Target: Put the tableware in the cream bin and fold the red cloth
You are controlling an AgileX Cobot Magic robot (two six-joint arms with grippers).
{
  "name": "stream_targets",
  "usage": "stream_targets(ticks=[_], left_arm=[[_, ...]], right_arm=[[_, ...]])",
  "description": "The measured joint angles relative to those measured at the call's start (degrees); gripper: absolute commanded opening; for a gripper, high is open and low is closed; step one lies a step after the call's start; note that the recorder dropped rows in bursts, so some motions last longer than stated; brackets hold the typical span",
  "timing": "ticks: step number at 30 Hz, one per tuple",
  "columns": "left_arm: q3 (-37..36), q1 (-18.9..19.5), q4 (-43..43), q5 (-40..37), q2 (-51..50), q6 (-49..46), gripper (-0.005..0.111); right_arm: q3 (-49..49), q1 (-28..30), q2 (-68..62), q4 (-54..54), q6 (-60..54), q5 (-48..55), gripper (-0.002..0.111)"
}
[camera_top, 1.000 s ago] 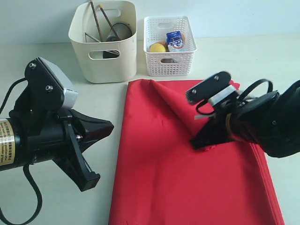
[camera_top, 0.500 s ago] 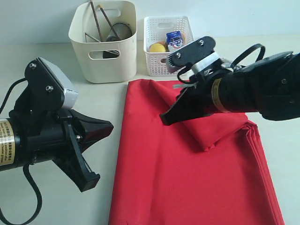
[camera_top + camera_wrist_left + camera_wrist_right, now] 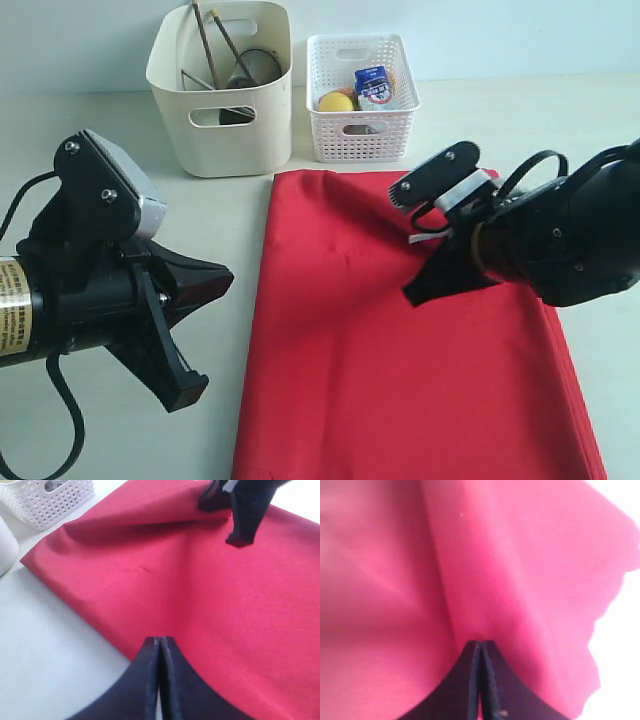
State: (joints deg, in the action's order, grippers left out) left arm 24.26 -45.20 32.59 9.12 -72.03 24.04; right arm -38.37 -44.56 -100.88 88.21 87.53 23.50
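While the right gripper [image 3: 416, 296] sat mid-right with jaws pressed together, tip down at a raised fold of the red cloth [image 3: 380, 390], I couldn't tell if fabric was nipped. Left gripper [image 3: 225, 277] at lower left was also clamped together, empty, near the cloth's left edge. Cream bin [image 3: 235, 140] stood upper left, chopsticks [image 3: 204, 40] sticking out.

Black fingers [image 3: 445, 282] lie over a plain bright red cloth [image 3: 400, 380]. Beyond them, the bin [image 3: 225, 140] is cream, the lattice basket [image 3: 360, 135] white, the table [image 3: 60, 130] pale beige.
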Motion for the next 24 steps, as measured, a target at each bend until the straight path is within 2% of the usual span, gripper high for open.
stream_targets(ticks=[3, 5, 7, 9, 11, 16, 19, 24], left_arm=[[0.0, 0.0, 0.0, 0.0, 0.0, -0.1, 0.002], [0.0, 0.0, 0.0, 0.0, 0.0, -0.1, 0.002], [0.0, 0.0, 0.0, 0.0, 0.0, -0.1, 0.002], [0.0, 0.0, 0.0, 0.0, 0.0, -0.1, 0.002], [0.0, 0.0, 0.0, 0.0, 0.0, -0.1, 0.002], [0.0, 0.0, 0.0, 0.0, 0.0, -0.1, 0.002], [0.0, 0.0, 0.0, -0.1, 0.0, -0.1, 0.002], [0.0, 0.0, 0.0, -0.2, 0.0, -0.1, 0.002]], right_arm=[[-3.4, 3.3, 0.0, 6.6, 3.1, 12.7, 0.0], [-8.0, 6.2, 0.0, 8.5, 5.4, 14.6, 0.0], [-12.1, 7.2, 1.2, 3.5, 1.1, 15.0, 0.0], [-13.7, 7.2, 4.8, -4.4, -7.1, 11.9, 0.0], [-14.0, 7.2, 9.3, -16.4, -16.1, 4.4, 0.0], [-11.6, 7.2, 12.0, -35.7, -33.6, -12.3, 0.0], [-9.5, 7.1, 10.3, -41.3, -38.4, -16.1, 0.0], [-7.9, 7.1, 2.9, -43.1, -40.5, -12.7, 0.0]])
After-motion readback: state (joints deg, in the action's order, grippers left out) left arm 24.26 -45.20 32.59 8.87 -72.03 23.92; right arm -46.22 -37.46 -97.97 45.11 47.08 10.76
